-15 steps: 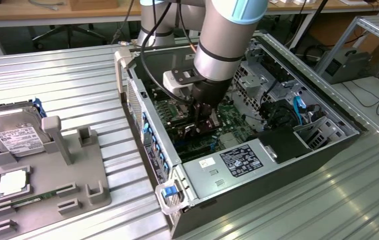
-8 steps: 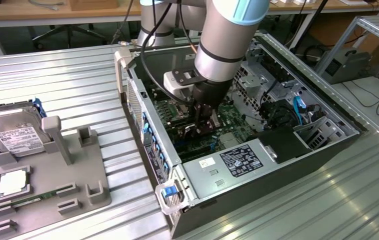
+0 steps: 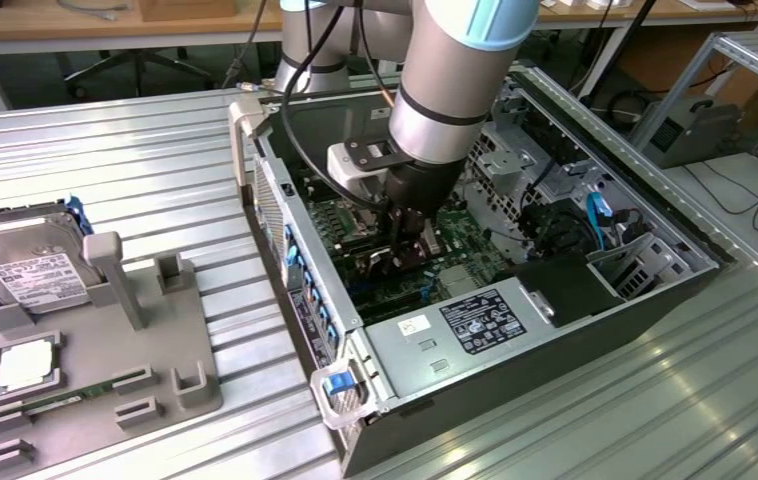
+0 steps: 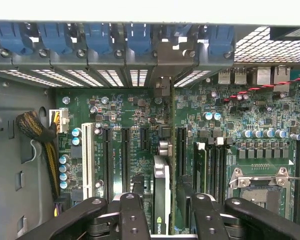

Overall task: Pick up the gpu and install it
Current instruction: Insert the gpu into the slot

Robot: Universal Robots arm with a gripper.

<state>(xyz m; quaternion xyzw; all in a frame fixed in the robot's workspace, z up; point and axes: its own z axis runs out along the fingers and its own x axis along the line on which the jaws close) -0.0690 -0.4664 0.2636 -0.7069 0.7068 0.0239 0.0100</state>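
The gpu stands edge-on between my gripper's two black fingers, over a black slot of the green motherboard. Its silver bracket end reaches the case's rear slot wall. The gripper is open around the card. In the exterior view the gripper is lowered deep inside the open computer case, with the dark card just above the board.
A silver hard drive leans on a grey fixture at the exterior view's left, with a green memory stick in it. Blue latches line the rear wall. A white slot, cable bundle and processor socket flank the card.
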